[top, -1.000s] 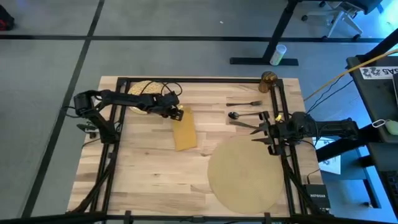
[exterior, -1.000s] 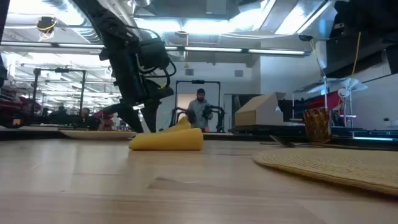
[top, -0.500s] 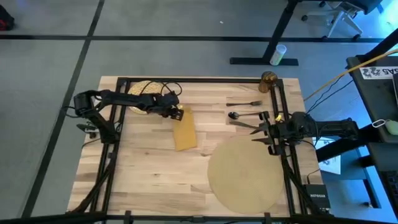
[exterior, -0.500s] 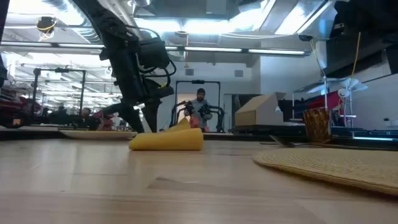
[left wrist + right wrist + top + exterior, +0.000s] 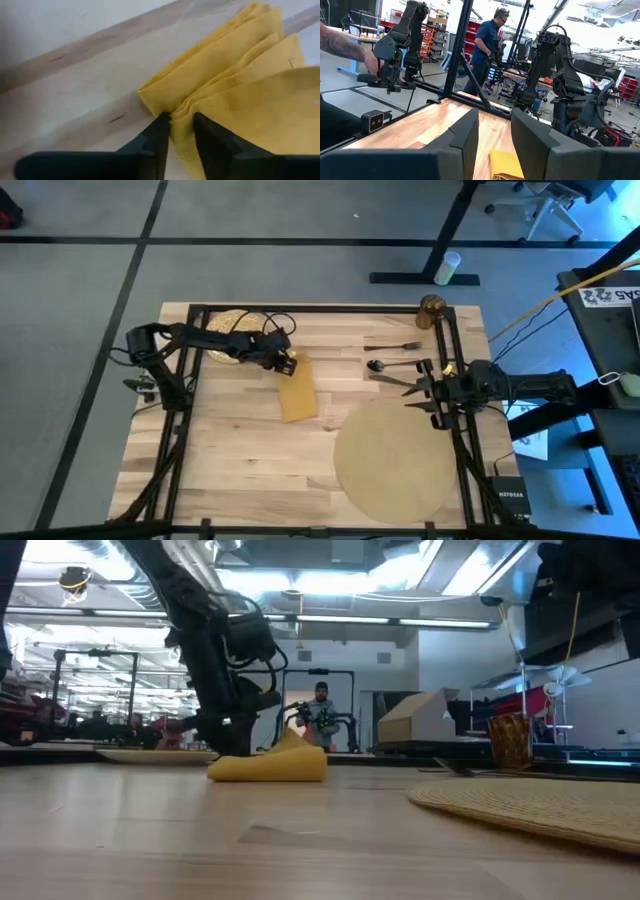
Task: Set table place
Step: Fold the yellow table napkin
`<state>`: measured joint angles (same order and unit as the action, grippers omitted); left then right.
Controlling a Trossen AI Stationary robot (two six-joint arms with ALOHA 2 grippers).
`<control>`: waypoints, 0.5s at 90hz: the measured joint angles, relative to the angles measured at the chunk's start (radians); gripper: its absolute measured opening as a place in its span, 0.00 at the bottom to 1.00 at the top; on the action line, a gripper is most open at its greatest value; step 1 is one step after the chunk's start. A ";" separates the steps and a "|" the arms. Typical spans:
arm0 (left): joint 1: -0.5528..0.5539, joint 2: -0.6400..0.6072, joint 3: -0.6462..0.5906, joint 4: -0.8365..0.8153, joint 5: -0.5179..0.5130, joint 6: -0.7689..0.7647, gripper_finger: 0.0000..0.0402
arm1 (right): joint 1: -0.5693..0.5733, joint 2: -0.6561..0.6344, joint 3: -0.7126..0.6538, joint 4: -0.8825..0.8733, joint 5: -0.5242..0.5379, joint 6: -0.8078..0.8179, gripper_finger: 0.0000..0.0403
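My left gripper (image 5: 289, 363) is down at the far end of the napkin (image 5: 297, 391), fingers (image 5: 159, 135) pinched on a corner of its folded yellow layers; the wrist view shows the folds bunched between the two dark tips. The napkin lies on the table (image 5: 240, 450) left of centre, one end lifted a little where I hold it, the rest flat on the wood. Behind my left arm, at the far left corner, sits the speckled plate (image 5: 226, 323), partly covered by the arm and its cable. The round placemat (image 5: 395, 459) lies flat at the near right, well apart from the napkin. Beyond it, toward the far right, the fork (image 5: 395, 346), spoon (image 5: 385, 364) and knife (image 5: 393, 381) lie in a rough stack of lines, one behind another, and the amber glass (image 5: 432, 310) stands upright at the far right corner by the black rail. My right gripper (image 5: 414, 388) waits at the right edge near the knife, above the placemat's far rim, its fingers (image 5: 468, 135) parted with a clear gap and nothing between them. A person (image 5: 489, 37) stands in the room beyond the table.
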<state>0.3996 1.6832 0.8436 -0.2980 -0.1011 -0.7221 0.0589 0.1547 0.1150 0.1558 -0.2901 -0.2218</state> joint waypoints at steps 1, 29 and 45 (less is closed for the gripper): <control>0.000 0.000 0.000 0.002 0.001 0.001 0.12 | 0.000 0.000 0.000 0.000 0.000 0.000 0.25; 0.000 -0.066 -0.002 -0.001 0.002 0.020 0.01 | 0.000 0.000 0.000 -0.001 0.000 0.000 0.25; 0.000 -0.109 -0.002 0.001 0.002 0.018 0.00 | 0.000 0.000 0.000 -0.001 0.000 0.000 0.25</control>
<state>0.3992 1.5738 0.8421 -0.2969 -0.0994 -0.7039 0.0586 0.1549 0.1150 0.1547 -0.2901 -0.2216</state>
